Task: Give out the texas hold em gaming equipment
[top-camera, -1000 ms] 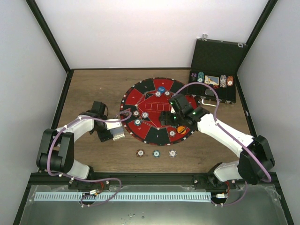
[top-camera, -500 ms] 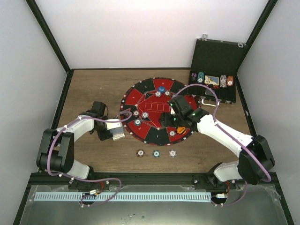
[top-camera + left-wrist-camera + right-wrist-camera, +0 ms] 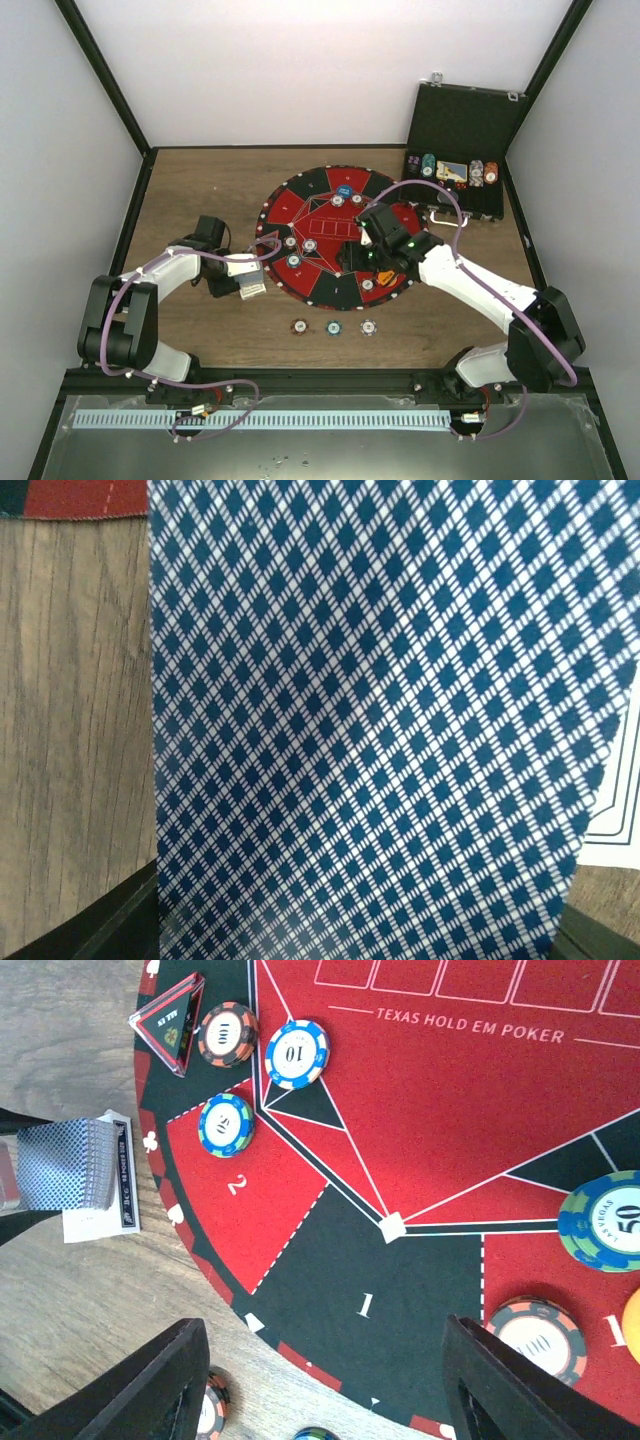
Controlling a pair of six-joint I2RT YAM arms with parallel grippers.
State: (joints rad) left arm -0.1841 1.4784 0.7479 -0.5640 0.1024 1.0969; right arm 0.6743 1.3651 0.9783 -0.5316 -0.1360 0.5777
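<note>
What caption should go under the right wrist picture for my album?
Open right gripper hovers above the poker mat, with chips and a card deck nearby.

I am two arms of one build. My left arm (image 3: pixel 165 272) and my right arm (image 3: pixel 470 285) wear smooth white shells on the long links, with chunky, rounded black housings at the joints. A thin lavender cable (image 3: pixel 128 287) loops loosely along the outside of the left arm, and a second lavender cable (image 3: pixel 467 222) arcs over the right one. My black base plates (image 3: pixel 190 392) carry small bright screws. A tiny green light (image 3: pixel 412 241) glows on my black right wrist. My right fingers (image 3: pixel 165 1385) are broad, angular slabs of matte black. Of my left fingers (image 3: pixel 95 930) only dark black corners show.
</note>
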